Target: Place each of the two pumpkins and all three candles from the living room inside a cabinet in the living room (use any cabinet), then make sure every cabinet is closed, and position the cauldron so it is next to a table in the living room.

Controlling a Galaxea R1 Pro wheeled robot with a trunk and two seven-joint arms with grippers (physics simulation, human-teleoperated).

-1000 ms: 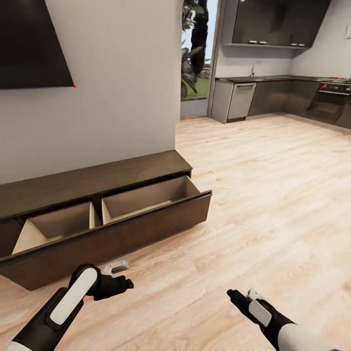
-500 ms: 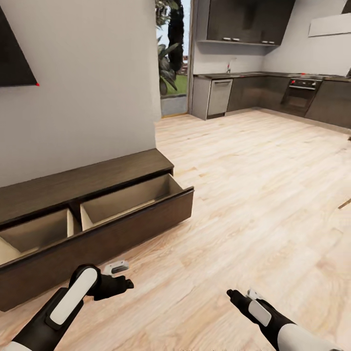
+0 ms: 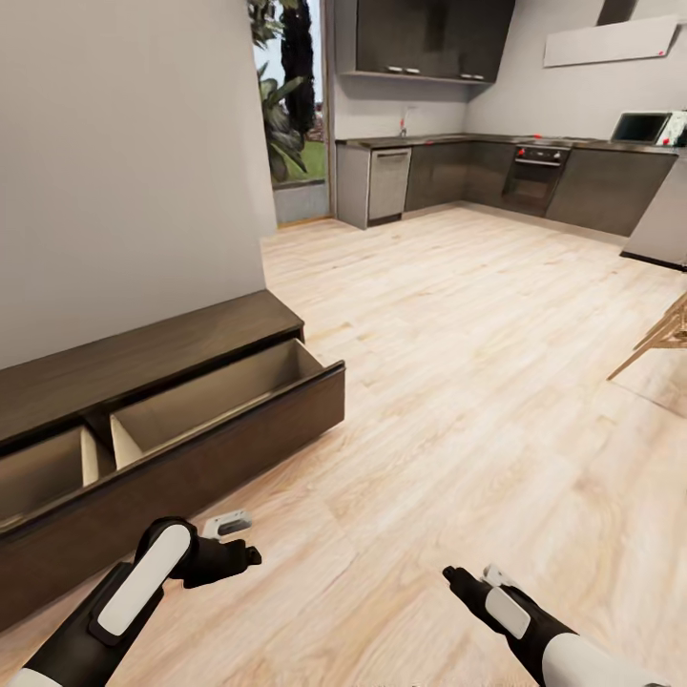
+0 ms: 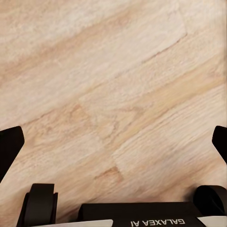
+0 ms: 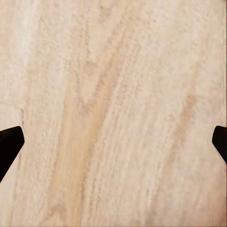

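Pale living room wall far left, light plank floor [image 3: 458, 382] running right to a grey kitchen [image 3: 534, 172]. Cabinet [image 3: 181, 448] sits low at left, drawer pulled out with its tan inside bare, probably left open for loading. Left gripper [image 3: 239, 553] hangs just near of the drawer front, not touching, fingers [image 4: 9, 146] spread wide, nothing between them. Right gripper [image 3: 458, 578] hovers over bare floor well right of the cabinet, fingers [image 5: 9, 142] also apart and empty. Wooden legs [image 3: 658, 339] at far right, maybe a chair. Arms look parked for driving.

View now rightward, toward kitchen [image 3: 534, 172]
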